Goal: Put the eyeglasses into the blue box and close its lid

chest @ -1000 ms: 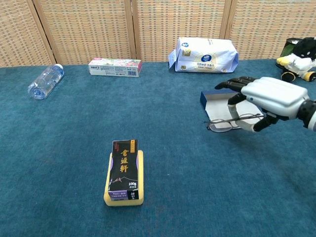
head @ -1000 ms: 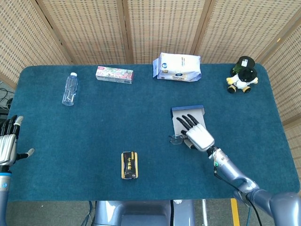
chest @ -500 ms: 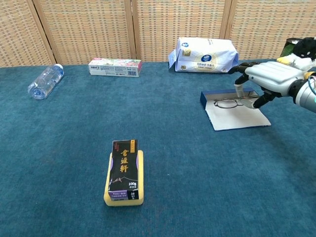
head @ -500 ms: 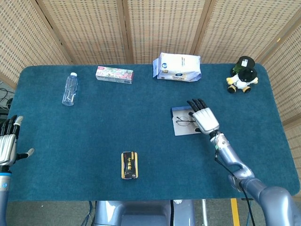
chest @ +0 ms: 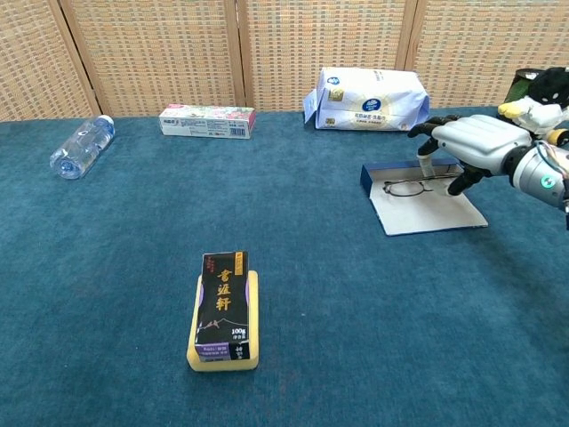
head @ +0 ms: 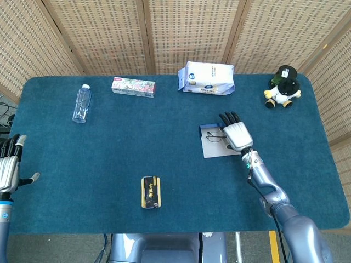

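The right hand (chest: 476,144) has been carrying the eyeglasses (chest: 414,187) into the blue box (chest: 418,194) near the table's right edge and is still pinching them; the left hand (head: 8,167) is hanging open at the left edge.

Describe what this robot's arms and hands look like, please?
Both hands have a glossy white shell on the back and black fingers. The right hand sits on a silvery grey metallic arm with a small green light at the wrist. The left hand looks the same, with a blue band below it.

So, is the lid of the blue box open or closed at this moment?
Open. The blue box has its pale lid lying flat on the cloth, and the eyeglasses show inside.
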Motion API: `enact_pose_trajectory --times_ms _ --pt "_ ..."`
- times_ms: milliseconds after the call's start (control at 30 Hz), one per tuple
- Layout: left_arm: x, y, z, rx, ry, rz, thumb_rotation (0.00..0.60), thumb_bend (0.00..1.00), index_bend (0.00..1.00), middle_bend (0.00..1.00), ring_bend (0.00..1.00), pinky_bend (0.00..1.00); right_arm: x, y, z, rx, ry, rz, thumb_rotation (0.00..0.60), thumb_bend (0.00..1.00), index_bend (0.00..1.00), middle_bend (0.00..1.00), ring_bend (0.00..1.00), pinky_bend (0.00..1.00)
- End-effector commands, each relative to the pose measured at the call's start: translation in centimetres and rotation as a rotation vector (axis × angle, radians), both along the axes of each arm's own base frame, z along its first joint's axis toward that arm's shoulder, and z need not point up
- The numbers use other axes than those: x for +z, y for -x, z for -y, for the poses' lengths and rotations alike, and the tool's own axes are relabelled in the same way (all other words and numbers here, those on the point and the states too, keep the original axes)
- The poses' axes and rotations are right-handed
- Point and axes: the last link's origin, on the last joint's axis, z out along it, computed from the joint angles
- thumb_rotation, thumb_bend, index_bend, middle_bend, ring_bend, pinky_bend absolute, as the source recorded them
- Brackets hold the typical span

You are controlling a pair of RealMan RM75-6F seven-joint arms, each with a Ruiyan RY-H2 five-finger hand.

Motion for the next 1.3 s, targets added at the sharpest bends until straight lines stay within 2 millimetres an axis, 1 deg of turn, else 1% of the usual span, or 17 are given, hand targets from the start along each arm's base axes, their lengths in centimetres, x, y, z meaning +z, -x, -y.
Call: enact_pose_trajectory --times_ms 33,367,633,1133,1233,1300 --pt "0.0 0.0 0.0 0.000 0.000 -0.001 0.600 0.00 0.00 0.00 0.00 0.00 -0.2 -0.1 0.1 -0.005 -0.002 -0.002 0.600 0.57 0.63 0.11 0.00 0.06" --pt "0.1 0.0 0.0 0.000 -0.003 0.005 0.600 0.00 0.00 0.00 0.00 0.00 -0.9 -1.1 1.0 -0.015 -0.006 -0.018 0.600 0.57 0.63 0.11 0.00 0.06" --pt "0.1 0.1 -0.1 0.005 -0.001 0.002 0.600 0.00 0.00 0.00 0.00 0.00 -1.4 -2.1 1.3 -0.003 -0.010 -0.019 0.600 0.57 0.63 0.11 0.00 0.06" --pt "0.1 0.2 -0.2 0.012 -0.002 -0.003 0.600 0.00 0.00 0.00 0.00 0.00 -2.0 -2.7 2.4 -0.041 -0.008 -0.074 0.600 0.57 0.63 0.08 0.00 0.06" --pt "0.1 0.2 -0.2 0.014 -0.004 -0.002 0.600 0.00 0.00 0.00 0.00 0.00 -2.0 -2.8 2.5 -0.043 -0.005 -0.079 0.600 0.50 0.62 0.07 0.00 0.06" --pt "0.1 0.3 -0.2 0.015 -0.003 -0.003 0.600 0.00 0.00 0.00 0.00 0.00 -2.0 -2.9 2.6 -0.042 -0.002 -0.080 0.600 0.44 0.59 0.06 0.00 0.06"
